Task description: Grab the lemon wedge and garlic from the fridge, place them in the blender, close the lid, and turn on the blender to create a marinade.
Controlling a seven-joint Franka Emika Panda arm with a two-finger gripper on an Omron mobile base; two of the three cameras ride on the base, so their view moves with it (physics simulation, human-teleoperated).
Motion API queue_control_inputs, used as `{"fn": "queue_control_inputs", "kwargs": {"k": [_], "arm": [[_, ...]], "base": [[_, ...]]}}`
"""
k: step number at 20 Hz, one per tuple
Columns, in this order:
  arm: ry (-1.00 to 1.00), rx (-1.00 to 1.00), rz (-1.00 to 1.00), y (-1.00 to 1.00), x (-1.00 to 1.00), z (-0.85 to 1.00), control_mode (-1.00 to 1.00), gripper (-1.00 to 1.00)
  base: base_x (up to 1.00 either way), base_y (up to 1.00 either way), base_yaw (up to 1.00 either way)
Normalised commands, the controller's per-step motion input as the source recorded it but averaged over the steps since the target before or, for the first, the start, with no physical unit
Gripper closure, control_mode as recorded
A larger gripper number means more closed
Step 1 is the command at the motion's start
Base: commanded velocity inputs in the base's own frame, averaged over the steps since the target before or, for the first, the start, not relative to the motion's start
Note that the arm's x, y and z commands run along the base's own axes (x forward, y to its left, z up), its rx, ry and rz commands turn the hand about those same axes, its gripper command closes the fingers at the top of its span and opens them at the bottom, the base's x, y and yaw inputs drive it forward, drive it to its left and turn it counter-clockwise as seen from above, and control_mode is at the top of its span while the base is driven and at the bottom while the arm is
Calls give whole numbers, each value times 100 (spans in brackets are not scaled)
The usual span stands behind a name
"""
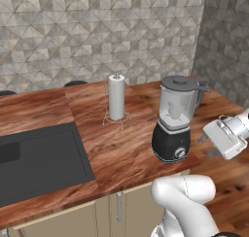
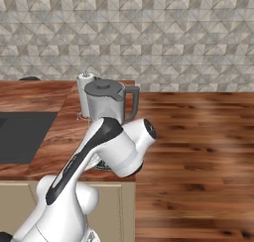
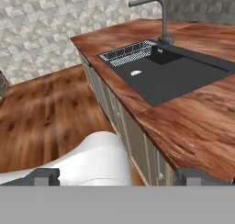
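At the bottom of the hand view the two dark fingertips [image 3: 46,176] stand far apart with nothing between them, so the gripper [image 3: 120,177] is spread wide and empty. From the left base view the hand [image 1: 224,136] hangs to the right of the blender [image 1: 174,119], apart from it, out past the counter's end over the floor.

Near that end of the counter the blender stands upright: a rounded black base with a silver knob low on its front, and a clear grey-tinted jar with a side handle. On the jar sits the lid [image 1: 180,81], a flat dark-grey disc with a raised centre.

Under it all runs a reddish wooden counter [image 1: 116,148] on pale cabinets, with a wooden floor [image 2: 198,176] beyond and grey patterned tile on the walls. Just behind and left of the blender stands a white paper-towel roll [image 1: 116,96] in a wire stand. Further left lies a dark sunken sink [image 3: 170,76] with a wire basket [image 3: 128,52] at one end and a tall grey tap [image 3: 158,16] behind it.
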Motion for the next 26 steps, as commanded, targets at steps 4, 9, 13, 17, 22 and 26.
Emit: {"fn": "queue_control_inputs", "kwargs": {"k": [4, 9, 13, 17, 22, 26], "arm": [[0, 4, 0, 1, 0, -14, -100, -100], [0, 0, -1, 0, 0, -15, -100, -100], [0, 0, -1, 0, 1, -16, -100, -100], [0, 0, 0, 0, 3, -7, -100, -100], [0, 0, 0, 0, 14, -2, -100, -100], [0, 0, 0, 0, 23, 0, -100, -100]], "base": [[0, 0, 0], [0, 0, 0], [0, 0, 0], [0, 0, 0], [0, 0, 0], [0, 0, 0]]}}
